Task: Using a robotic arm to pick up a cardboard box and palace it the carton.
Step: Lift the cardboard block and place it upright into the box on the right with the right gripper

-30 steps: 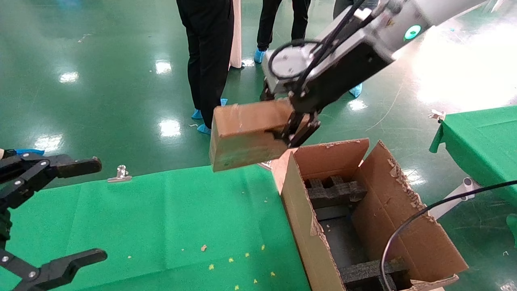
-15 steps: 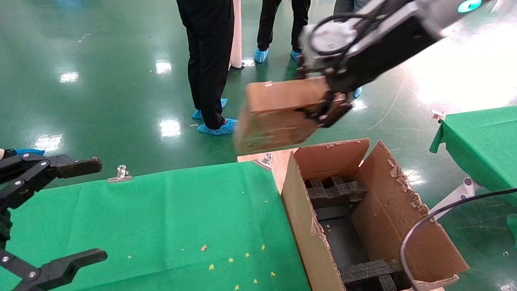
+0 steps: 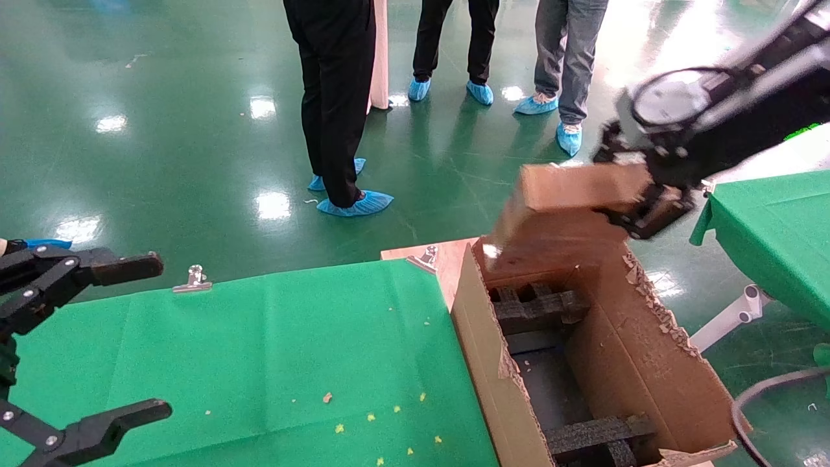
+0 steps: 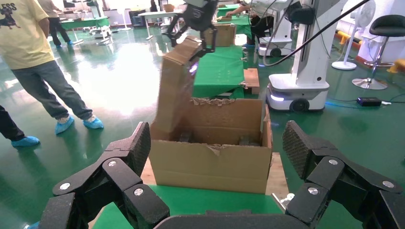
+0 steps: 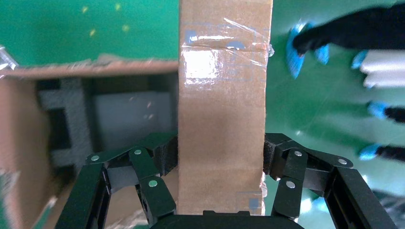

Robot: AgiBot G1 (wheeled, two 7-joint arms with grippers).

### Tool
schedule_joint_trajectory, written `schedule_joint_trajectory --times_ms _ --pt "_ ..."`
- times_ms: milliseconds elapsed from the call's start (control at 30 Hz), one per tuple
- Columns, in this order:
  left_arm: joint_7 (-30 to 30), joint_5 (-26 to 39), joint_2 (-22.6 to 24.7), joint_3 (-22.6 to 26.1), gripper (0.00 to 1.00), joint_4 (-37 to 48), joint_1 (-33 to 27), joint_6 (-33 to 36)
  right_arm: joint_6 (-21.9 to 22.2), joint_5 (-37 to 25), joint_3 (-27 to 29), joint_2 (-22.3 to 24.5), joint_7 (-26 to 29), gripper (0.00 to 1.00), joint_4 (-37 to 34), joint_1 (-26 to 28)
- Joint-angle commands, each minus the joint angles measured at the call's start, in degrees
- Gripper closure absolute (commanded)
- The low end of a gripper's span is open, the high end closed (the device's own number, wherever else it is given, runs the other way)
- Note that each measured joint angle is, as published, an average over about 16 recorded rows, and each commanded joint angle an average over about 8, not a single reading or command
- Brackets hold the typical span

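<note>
Carrying: right gripper (image 5: pixel 220 162) is clamped across the narrow sides of the cardboard box (image 3: pixel 570 201), one finger pad on each side; the taped face shows in the right wrist view.
Box position: in the air above the far end of the carton (image 3: pixel 519 363), tilted, its lower edge hanging down near the far wall; I cannot tell whether it touches.
Why held so: gripping the thin dimension lets the box hang lengthwise — a fair way to slide it down between the carton walls, in my judgement.
Carton: stands open on the table (image 3: pixel 259 337) at its right edge, ragged flaps (image 3: pixel 655 305) up, black foam blocks (image 3: pixel 538 305) at the far and near ends, a bare gap between them.
Step in hand: judged as transport nearly over, lowering not yet begun.
Next calls for: squaring the box over the gap, clear of the torn flaps.
Risk: a corner could catch on foam or flap.
Left gripper (image 3: pixel 97 337): parked over the table's left side, fingers spread wide, holding nothing.
Bystanders (image 3: pixel 337 97): stand on the floor beyond, well apart.
</note>
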Motion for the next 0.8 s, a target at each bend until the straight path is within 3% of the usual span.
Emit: schedule_joint_trajectory --times_ms 33,433,800 --pt "0.0 0.0 0.0 0.0 0.00 0.0 0.0 0.0 0.0 0.1 -2.1 1.8 0.6 1.00 1.2 0.8" --pt "0.0 0.0 0.0 0.0 0.00 0.0 0.0 0.0 0.1 3.6 -14.0 8.5 2.6 1.00 4.1 3.6" --pt "0.0 0.0 0.0 0.0 0.00 0.0 0.0 0.0 0.5 4.9 -19.7 9.4 1.8 1.00 3.3 2.6"
